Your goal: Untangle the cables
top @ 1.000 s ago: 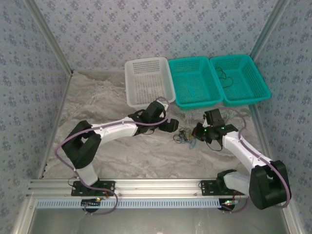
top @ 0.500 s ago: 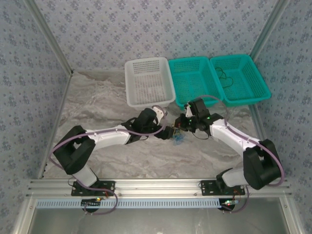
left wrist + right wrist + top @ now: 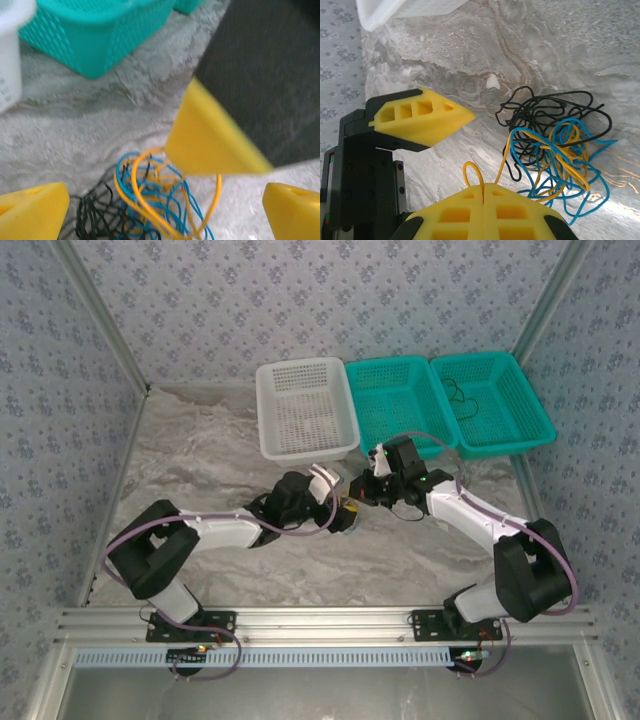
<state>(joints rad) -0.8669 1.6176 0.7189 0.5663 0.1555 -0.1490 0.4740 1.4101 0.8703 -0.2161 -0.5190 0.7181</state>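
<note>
Cables: light, limp, snaggy clump of black, blue and yellow strands, on the table just in front of white basket. Right gripper clamped on a yellow strand, left gripper spread wide, both at that basket-front spot; likely best hold is a free black outer loop

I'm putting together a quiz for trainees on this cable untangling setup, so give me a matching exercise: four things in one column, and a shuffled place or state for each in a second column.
Things:
1. left gripper
2. right gripper
3. white perforated plastic basket
4. rightmost teal plastic basket

Place or state:
A. holds a thin black cord
B. open
C. leftmost of the three baskets
D. shut on a yellow cable

Pairs: 1-B, 2-D, 3-C, 4-A
</note>
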